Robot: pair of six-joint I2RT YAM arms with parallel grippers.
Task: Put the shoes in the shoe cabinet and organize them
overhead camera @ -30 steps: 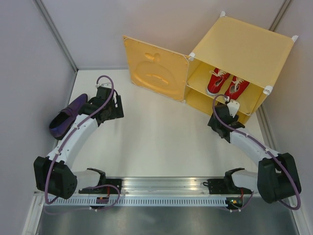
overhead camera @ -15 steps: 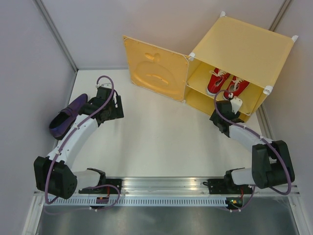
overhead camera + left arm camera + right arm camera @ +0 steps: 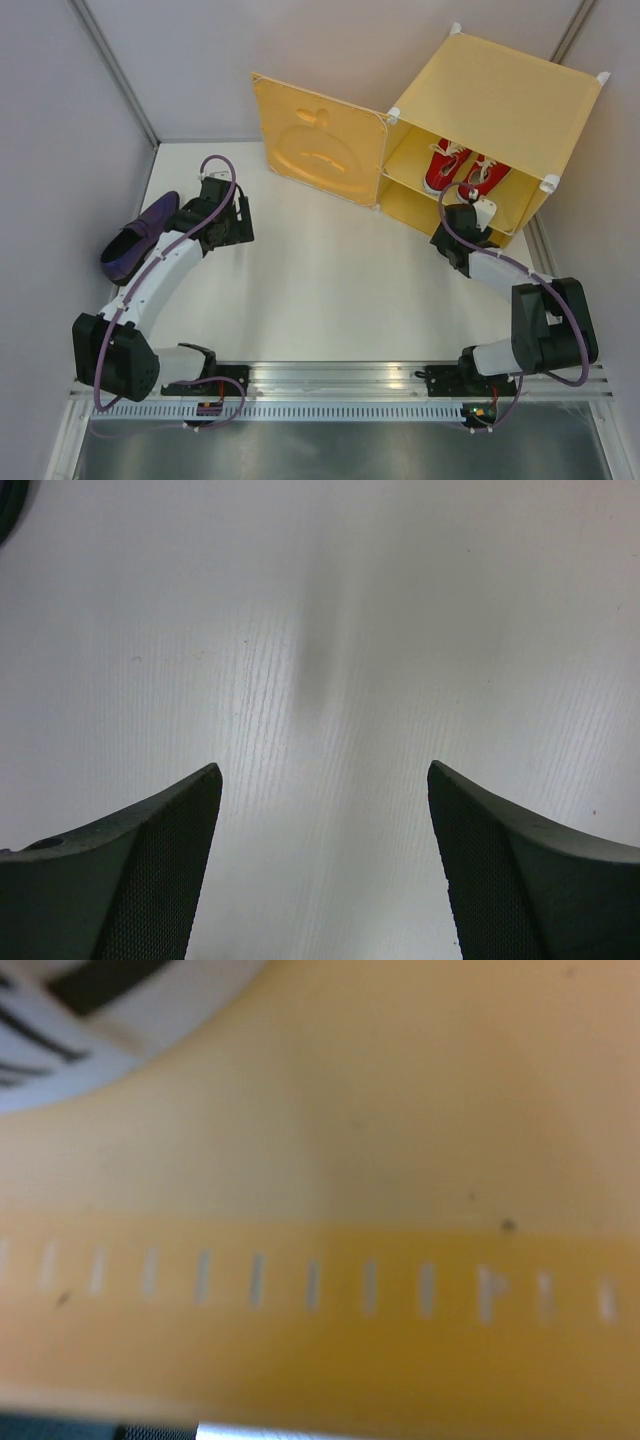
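- Since a second ago the right gripper (image 3: 468, 212) has pushed toward 12 o'clock, up to the front edge of the shoe cabinet's (image 3: 500, 90) lower compartment, with its elbow folded back. The left gripper (image 3: 320, 770) has barely shifted.
- A white table (image 3: 320, 280) carries everything, closed in by pale grey walls (image 3: 60, 130), with a metal rail (image 3: 330, 378) along the near edge.
- At 1 o'clock on the table stands the yellow cabinet. Its apple-embossed door (image 3: 315, 140) is swung open toward 9 o'clock.
- Both red sneakers (image 3: 465, 170) sit side by side on the upper shelf, at 12 o'clock from the right gripper and just beyond it.
- One purple loafer (image 3: 138, 238) lies on the table at 9 o'clock, close against the left arm's wrist.
- Left wrist view: fingers spread wide over bare table, nothing between them.
- Right wrist view: blurred yellow plastic with a row of small slots (image 3: 310, 1285), and part of a white object with black stripes at the top left. Whether those jaws are apart or closed cannot be told, and the overhead view does not show it either.
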